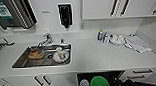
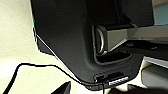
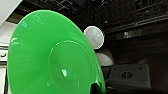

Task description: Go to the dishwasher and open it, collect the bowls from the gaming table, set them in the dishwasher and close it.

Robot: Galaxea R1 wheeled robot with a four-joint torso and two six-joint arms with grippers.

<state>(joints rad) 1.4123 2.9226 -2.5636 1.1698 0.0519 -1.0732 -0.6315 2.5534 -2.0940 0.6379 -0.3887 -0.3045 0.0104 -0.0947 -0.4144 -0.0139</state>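
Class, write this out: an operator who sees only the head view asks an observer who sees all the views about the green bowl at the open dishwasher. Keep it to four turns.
Operator: In my view the green bowl sits at the edge of the picture, in the dishwasher opening. Which face of it does the right wrist camera see?
Observer: Its inside, with the round bottom showing plainly.
Operator: There is a white bowl beside it. What lies beyond the two?
Observer: A dark wire rack inside the dishwasher, with the white bowl in front of it.
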